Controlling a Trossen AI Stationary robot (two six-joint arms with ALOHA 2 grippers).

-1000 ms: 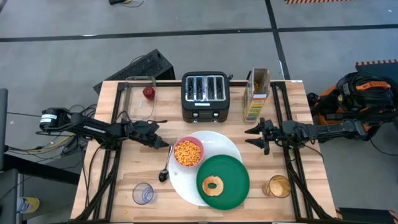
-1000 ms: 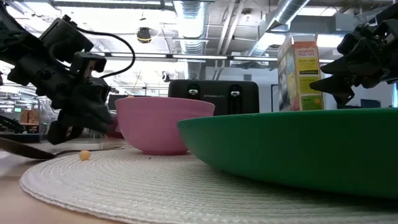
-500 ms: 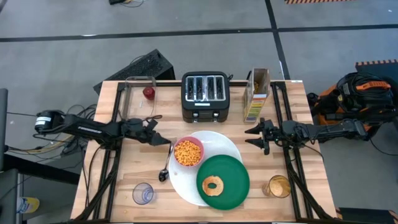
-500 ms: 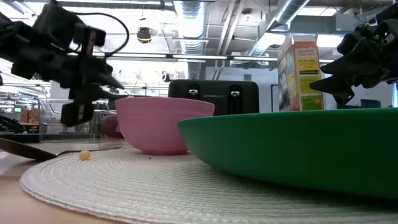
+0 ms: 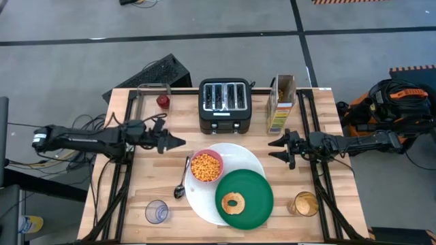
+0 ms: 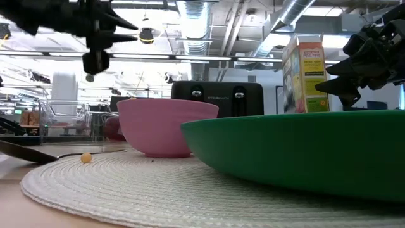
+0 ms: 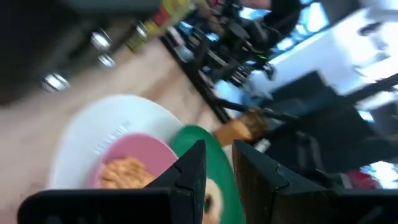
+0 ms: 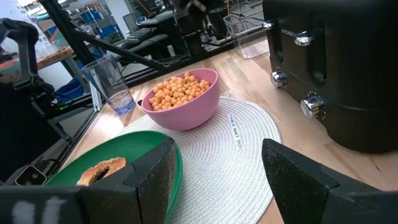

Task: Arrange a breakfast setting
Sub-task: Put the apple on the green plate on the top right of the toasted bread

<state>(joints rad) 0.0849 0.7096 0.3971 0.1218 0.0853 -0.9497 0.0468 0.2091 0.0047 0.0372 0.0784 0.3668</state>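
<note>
A big white round table mat lies at the table's middle. On it stand a pink bowl [image 5: 206, 167] of orange cereal [image 8: 180, 90] and a green plate [image 5: 257, 187] with a ring bagel [image 5: 234, 202]. A metal spoon [image 5: 181, 180] lies flat on the table left of the white mat. A small red fruit [image 5: 163, 101] sits in the clear container [image 5: 151, 116]. My left gripper [image 5: 178, 141] hovers above the table, left of the bowl, with a narrow gap between its fingers [image 7: 193, 174], and holds nothing. My right gripper [image 5: 274, 150] waits open and empty, right of the white mat.
A black toaster [image 5: 225, 104] stands at the far middle, with a cereal box [image 5: 281, 102] to its right. An empty glass [image 5: 157, 211] stands near the front left. A glass of orange drink [image 5: 305, 203] stands at the front right.
My left gripper has risen from table height beside the spoon's handle end. The spoon lies where it was.
</note>
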